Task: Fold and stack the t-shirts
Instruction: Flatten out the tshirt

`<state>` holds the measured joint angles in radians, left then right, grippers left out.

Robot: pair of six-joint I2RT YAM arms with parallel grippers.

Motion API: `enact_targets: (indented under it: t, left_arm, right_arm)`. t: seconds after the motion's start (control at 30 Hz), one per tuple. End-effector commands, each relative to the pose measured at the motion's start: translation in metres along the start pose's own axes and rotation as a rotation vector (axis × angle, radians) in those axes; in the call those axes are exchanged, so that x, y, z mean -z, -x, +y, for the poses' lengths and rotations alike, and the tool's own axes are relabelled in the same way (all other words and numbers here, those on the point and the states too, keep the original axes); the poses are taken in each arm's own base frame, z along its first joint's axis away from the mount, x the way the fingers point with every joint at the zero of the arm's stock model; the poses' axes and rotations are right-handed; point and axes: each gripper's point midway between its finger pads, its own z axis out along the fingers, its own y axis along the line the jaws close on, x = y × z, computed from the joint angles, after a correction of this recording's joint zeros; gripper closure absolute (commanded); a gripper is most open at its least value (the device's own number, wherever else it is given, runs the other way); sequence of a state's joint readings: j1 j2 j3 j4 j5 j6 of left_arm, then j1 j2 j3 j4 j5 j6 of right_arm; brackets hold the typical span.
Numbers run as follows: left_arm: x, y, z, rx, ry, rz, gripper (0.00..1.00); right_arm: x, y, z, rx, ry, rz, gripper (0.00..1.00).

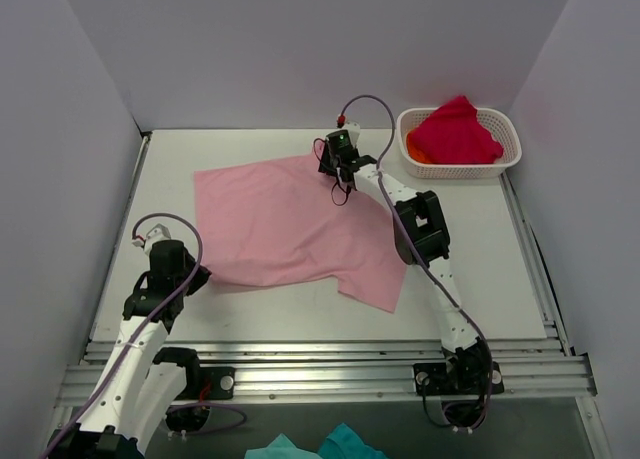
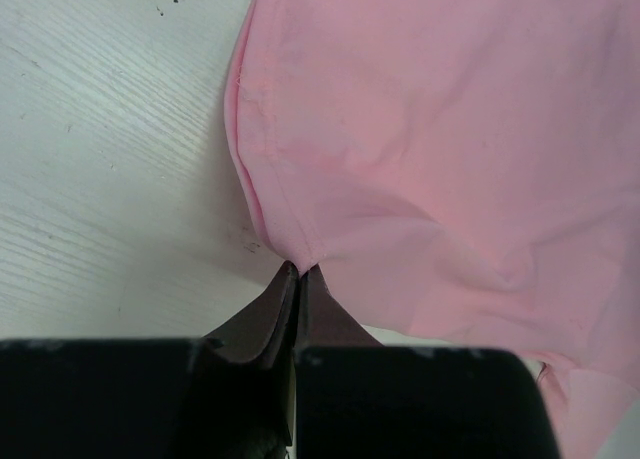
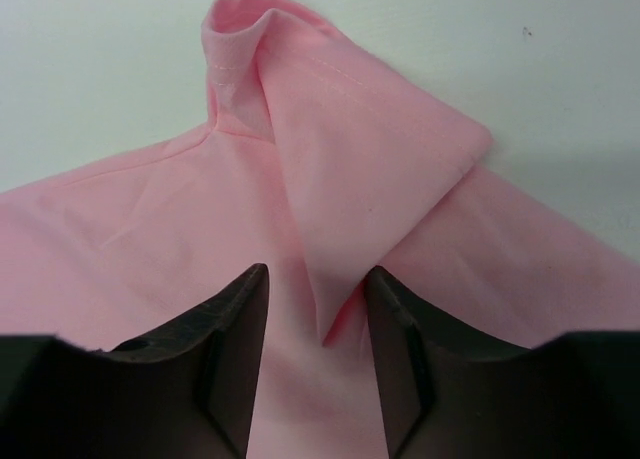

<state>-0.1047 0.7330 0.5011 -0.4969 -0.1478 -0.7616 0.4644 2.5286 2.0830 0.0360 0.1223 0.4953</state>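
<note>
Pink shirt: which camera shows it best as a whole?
The top external view: the whole pink shirt lies spread on the table there. The left wrist view shows only an edge pinched in the shut left gripper; the right wrist view shows only a folded-over corner inside the open right gripper.

white lattice basket (image 1: 462, 169): far-right corner of table (image 1: 490, 269) | teal cloth (image 1: 346, 445): beyond near rail (image 1: 320, 377)

Orange cloth (image 1: 417, 155) (mostly under crimson t-shirt (image 1: 455, 131))
</note>
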Motion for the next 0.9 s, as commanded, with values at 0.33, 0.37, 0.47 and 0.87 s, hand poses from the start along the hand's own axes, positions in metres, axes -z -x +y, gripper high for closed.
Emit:
enact_targets:
  t: [0.33, 0.37, 0.47, 0.87]
  left_arm:
    - [0.001, 0.009, -0.010, -0.008, -0.047, -0.033, 0.98]
    - [0.001, 0.009, -0.010, -0.010, -0.046, -0.034, 0.98]
    - [0.001, 0.010, -0.010, -0.009, -0.047, -0.035, 0.98]
    - [0.002, 0.009, -0.009, -0.009, -0.049, -0.039, 0.98]
  right_arm:
    - [-0.013, 0.011, -0.004, 0.008, -0.012, -0.006, 0.87]
    - [-0.014, 0.008, -0.005, 0.009, -0.016, 0.000, 0.89]
    - [-0.018, 0.006, -0.012, 0.003, -0.028, 0.007, 1.00]
    - [-0.011, 0.068, -0.037, -0.022, -0.055, -0.090, 1.00]
